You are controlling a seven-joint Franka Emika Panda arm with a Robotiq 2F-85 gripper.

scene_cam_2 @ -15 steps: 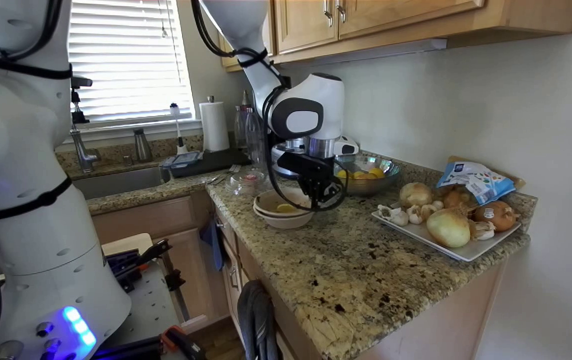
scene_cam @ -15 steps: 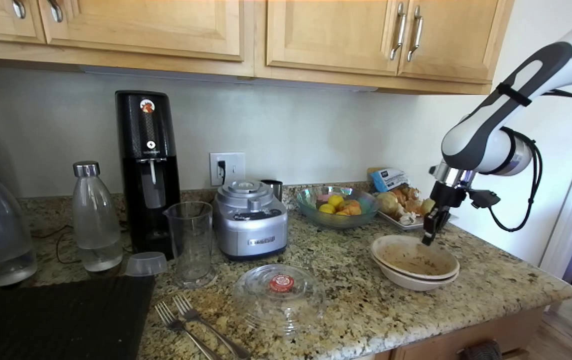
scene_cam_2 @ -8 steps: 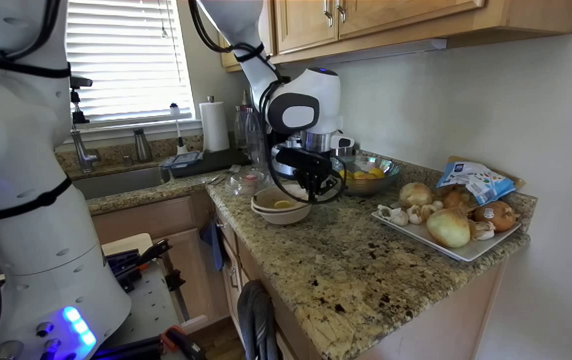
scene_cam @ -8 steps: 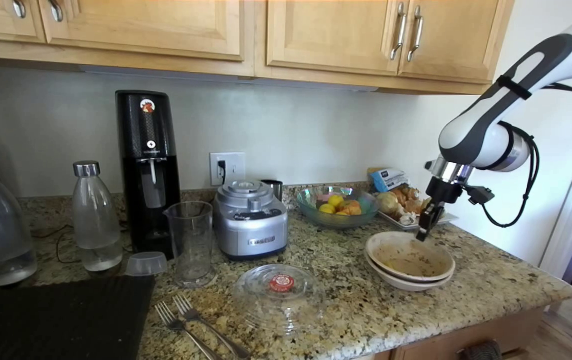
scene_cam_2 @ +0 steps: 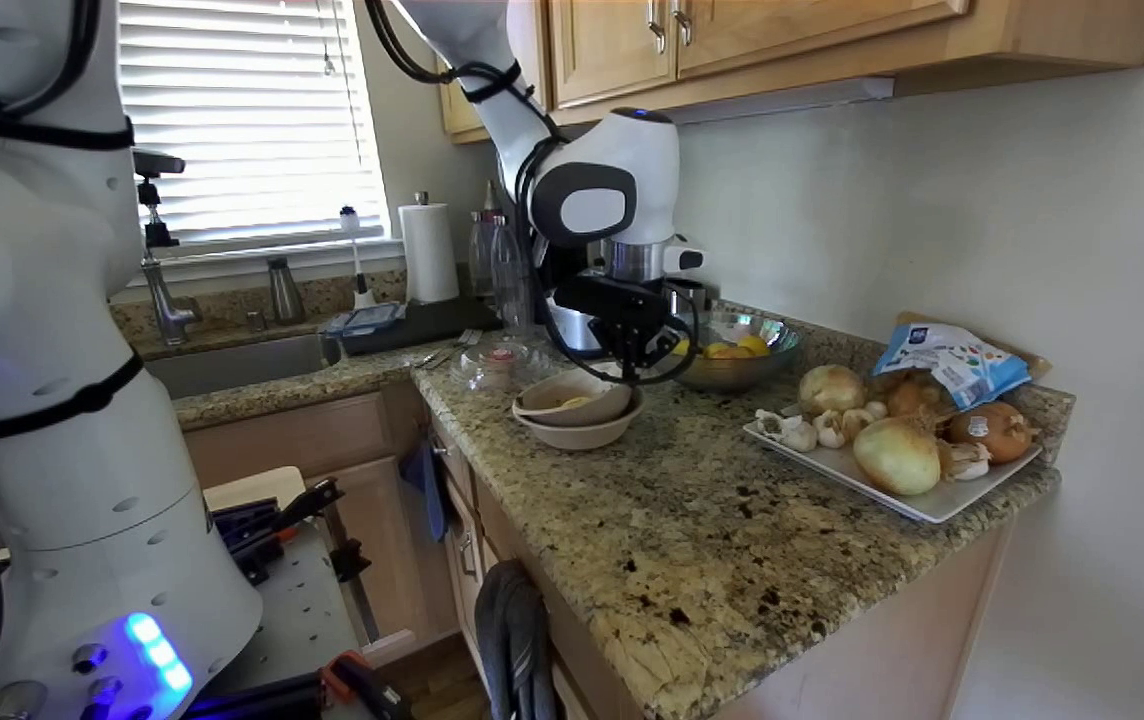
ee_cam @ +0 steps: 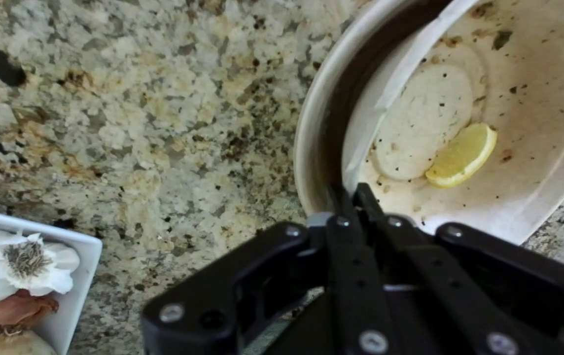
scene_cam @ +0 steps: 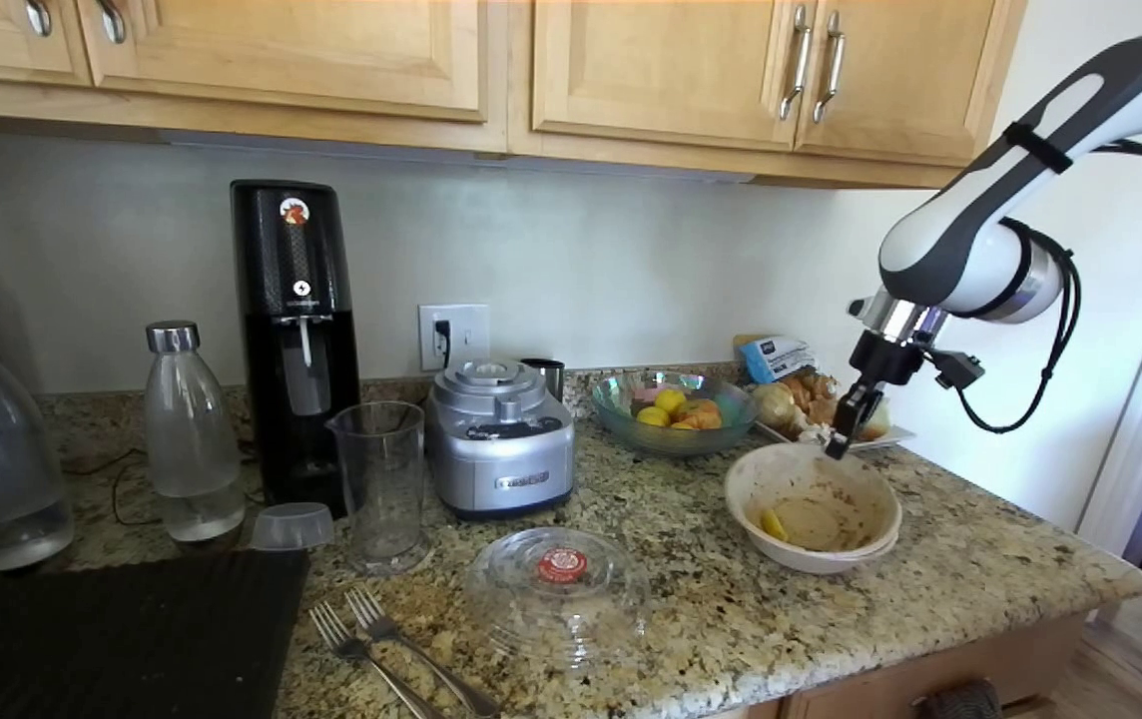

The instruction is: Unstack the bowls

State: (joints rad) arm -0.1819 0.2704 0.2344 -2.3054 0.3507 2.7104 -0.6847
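Note:
The upper cream-beige bowl (scene_cam: 816, 509) is tilted, its gripped side lifted above the lower bowl (scene_cam_2: 582, 437). In the wrist view the upper bowl (ee_cam: 523, 88) holds a lemon wedge (ee_cam: 462, 155) and dark specks. A dark gap parts its near rim from the lower bowl's rim (ee_cam: 305, 148). My gripper (ee_cam: 350, 192) is shut on the upper bowl's rim, one finger inside and one outside. The gripper also shows in an exterior view (scene_cam: 837, 447), at the rim's far side. The lower bowl rests on the counter, mostly hidden under the upper one in that view.
A glass fruit bowl (scene_cam: 621, 424) and a food processor (scene_cam: 501, 459) stand near the wall. A white plate of onions and garlic (scene_cam_2: 932, 508) sits by the counter's end. A clear plastic lid (scene_cam: 531, 609) and forks (scene_cam: 401, 649) lie on the counter (scene_cam_2: 712, 520).
The gripper has risen and shifted slightly, lifting the held side of the upper bowl. The upper bowl has gone from nested to tilted, and a gap has opened above the lower bowl.

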